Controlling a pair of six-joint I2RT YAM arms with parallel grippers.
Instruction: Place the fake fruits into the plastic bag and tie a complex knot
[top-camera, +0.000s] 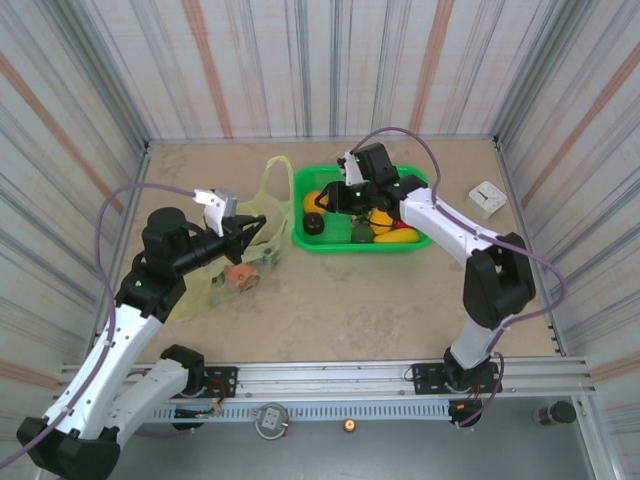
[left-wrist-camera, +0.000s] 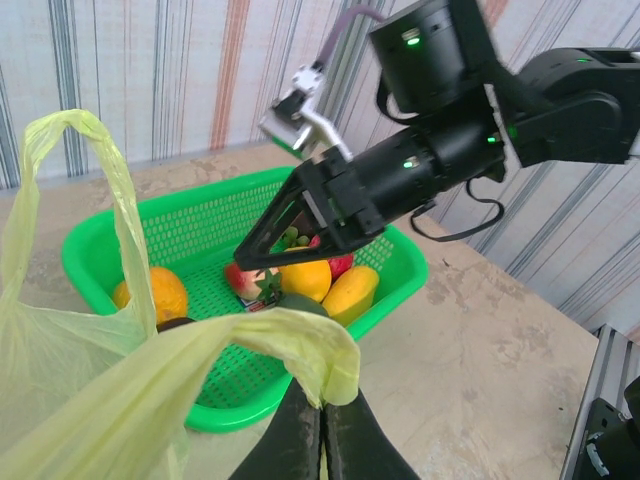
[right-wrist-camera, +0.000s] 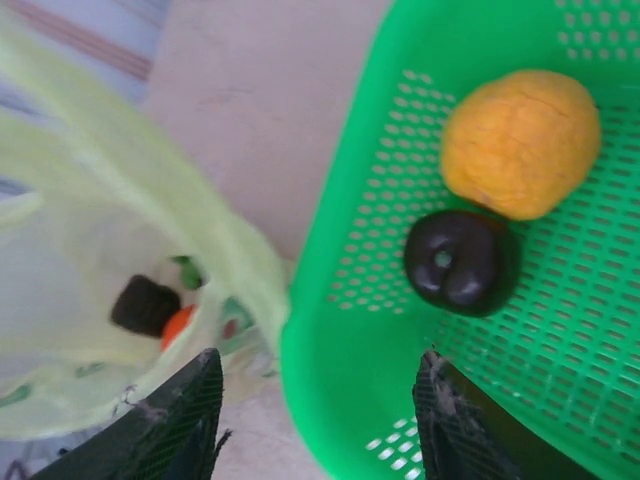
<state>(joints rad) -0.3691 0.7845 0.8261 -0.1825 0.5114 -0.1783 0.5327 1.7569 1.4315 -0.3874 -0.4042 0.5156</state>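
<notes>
The plastic bag (top-camera: 245, 235) lies left of the green basket (top-camera: 413, 246), thin and yellow-green. My left gripper (left-wrist-camera: 322, 405) is shut on its rim and holds the mouth up. Inside the bag lie a dark fruit (right-wrist-camera: 145, 305) and an orange one (right-wrist-camera: 177, 325). My right gripper (right-wrist-camera: 315, 420) hangs open above the basket's left rim (right-wrist-camera: 330, 330), nothing between its fingers. In the basket lie a dark plum (right-wrist-camera: 462, 260), an orange fruit (right-wrist-camera: 520, 142), a red one (left-wrist-camera: 245, 278) and yellow ones (left-wrist-camera: 350, 290).
A small white box (top-camera: 487, 198) sits on the table to the right of the basket. Striped walls close in the table on three sides. Bare tabletop (top-camera: 360, 300) lies in front of the basket.
</notes>
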